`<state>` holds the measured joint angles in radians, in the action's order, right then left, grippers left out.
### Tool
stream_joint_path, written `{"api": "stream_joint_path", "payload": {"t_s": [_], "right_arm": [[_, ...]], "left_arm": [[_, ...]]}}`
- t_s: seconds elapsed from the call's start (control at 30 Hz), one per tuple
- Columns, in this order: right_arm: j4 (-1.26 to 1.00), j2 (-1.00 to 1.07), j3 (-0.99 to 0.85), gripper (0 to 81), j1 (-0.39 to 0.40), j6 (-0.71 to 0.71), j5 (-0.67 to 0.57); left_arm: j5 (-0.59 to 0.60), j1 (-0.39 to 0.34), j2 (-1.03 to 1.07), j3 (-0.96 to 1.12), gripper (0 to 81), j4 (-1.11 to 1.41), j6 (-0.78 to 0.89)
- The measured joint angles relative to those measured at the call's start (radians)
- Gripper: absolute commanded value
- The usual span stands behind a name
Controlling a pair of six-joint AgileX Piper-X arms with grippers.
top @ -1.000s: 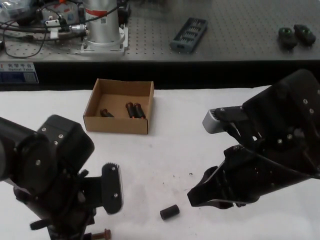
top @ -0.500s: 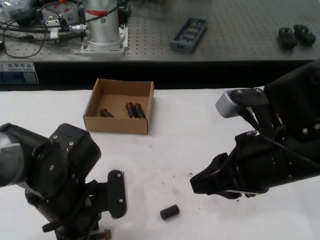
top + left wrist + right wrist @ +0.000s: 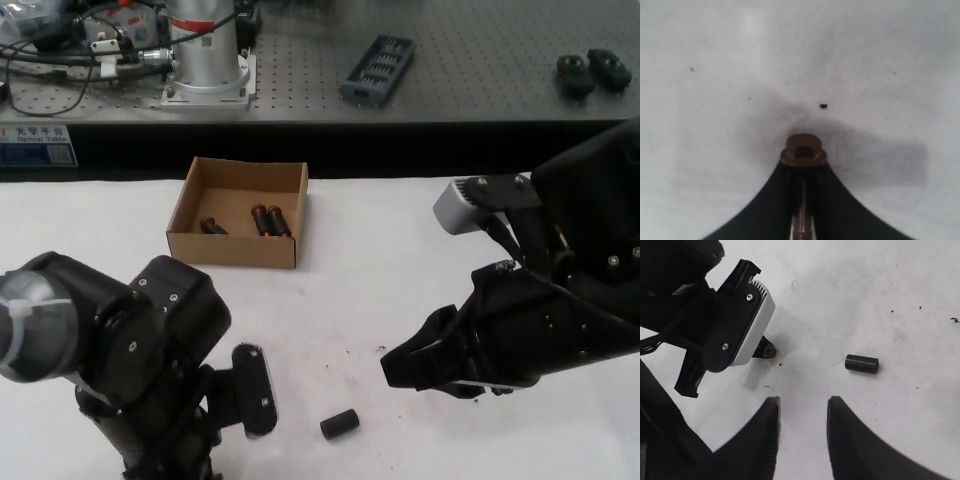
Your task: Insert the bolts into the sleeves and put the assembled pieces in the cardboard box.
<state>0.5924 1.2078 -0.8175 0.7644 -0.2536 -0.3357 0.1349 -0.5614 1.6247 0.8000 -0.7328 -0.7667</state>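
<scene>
Swung in over the last second, the left arm (image 3: 140,350) now stands just beside the sleeve (image 3: 339,424), while the right arm (image 3: 560,330) on the sleeve's other side has hardly shifted. Well beyond the sleeve sits the cardboard box (image 3: 235,252). Near the sleeve, the right gripper (image 3: 802,412) hangs parted and empty. The left gripper (image 3: 803,167) is clamped on the bolt (image 3: 803,151), so the untouched sleeve is probably next.

high: rear, forward-down over bench (image 3: 400,290) | wrists: close, downward | high+right share sleeve (image 3: 340,424)
</scene>
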Motion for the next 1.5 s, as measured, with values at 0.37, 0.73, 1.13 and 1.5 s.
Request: {"api": "stream_joint_path", "payload": {"t_s": [0.37,0.73,1.13,1.5], "right_arm": [[0.016,0.0,0.0,25.0,0.0,0.543,0.007],[-0.272,0.157,0.0,25.0,0.0,0.887,0.032],[-0.212,0.405,-0.057,29.8,0.0,0.907,0.026],[-0.162,0.559,-0.144,32.1,0.0,1.124,0.046]], "left_arm": [[0.02,0.022,-0.047,0.016,0.6,0.166,0.541],[0.135,0.21,-0.517,-0.082,0.6,0.467,1.208],[0.205,0.339,-0.785,-0.148,0.6,0.565,1.328],[0.273,0.378,-0.788,-0.15,0.6,0.565,1.329]]}}
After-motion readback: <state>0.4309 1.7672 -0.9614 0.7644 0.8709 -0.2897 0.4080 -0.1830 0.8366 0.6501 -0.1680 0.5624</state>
